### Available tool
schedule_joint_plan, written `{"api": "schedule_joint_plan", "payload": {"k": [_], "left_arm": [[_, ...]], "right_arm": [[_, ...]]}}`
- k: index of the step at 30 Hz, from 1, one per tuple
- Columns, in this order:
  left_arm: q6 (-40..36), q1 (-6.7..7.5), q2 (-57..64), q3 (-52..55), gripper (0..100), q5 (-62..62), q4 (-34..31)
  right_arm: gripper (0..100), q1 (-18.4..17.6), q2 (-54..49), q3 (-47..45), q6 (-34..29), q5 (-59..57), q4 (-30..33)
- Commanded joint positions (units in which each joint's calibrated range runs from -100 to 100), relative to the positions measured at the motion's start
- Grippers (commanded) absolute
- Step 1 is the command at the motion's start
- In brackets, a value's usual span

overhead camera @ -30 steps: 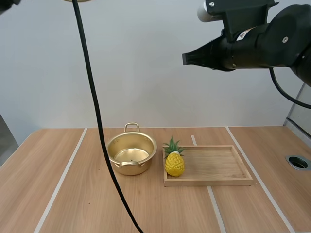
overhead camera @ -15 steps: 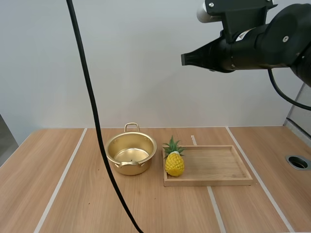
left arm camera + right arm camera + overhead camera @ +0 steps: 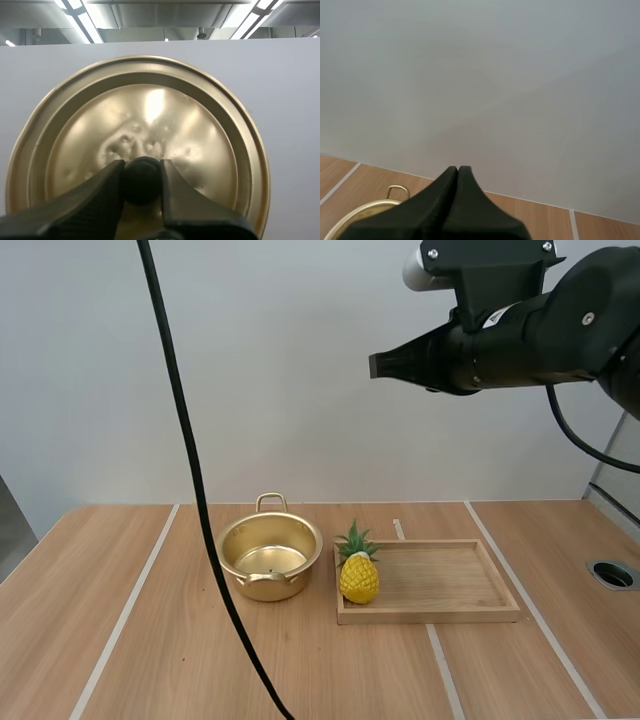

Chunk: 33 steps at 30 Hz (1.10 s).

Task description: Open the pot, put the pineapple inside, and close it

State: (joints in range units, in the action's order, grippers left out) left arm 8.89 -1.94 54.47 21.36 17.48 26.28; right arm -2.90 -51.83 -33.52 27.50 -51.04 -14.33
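Tabletop (image 3: 150, 640) holds open pot (image 3: 270, 558) and pineapple (image 3: 359, 577) (left fingers (image 3: 90, 200) pinch lid knob (image 3: 142, 180), right fingers (image 3: 445, 205) pressed together).

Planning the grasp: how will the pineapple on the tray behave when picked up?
The pineapple stands upright on a narrow base at the left end of the wooden tray, so a sideways nudge would probably tip it. Its rounded body may roll once down. It looks like a small toy, likely light and stiff.
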Motion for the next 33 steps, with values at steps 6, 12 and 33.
{"api": "schedule_joint_plan", "payload": {"k": [6, 12, 33], "left_arm": [[-0.2, -0.11, 0.3, -0.4, 0, 0.6, 0.5], [-0.2, -0.11, 0.3, -0.4, 0, 0.6, 0.5], [-0.2, -0.11, 0.3, -0.4, 0, 0.6, 0.5]], "right_arm": [[0, 0.0, 3.6, 0.0, 3.3, -3.6, -0.5], [0, 0.0, 5.6, 0.0, 4.4, -10.2, -3.4], [100, 0.0, 5.7, 0.0, 8.3, -23.7, -6.0]]}}
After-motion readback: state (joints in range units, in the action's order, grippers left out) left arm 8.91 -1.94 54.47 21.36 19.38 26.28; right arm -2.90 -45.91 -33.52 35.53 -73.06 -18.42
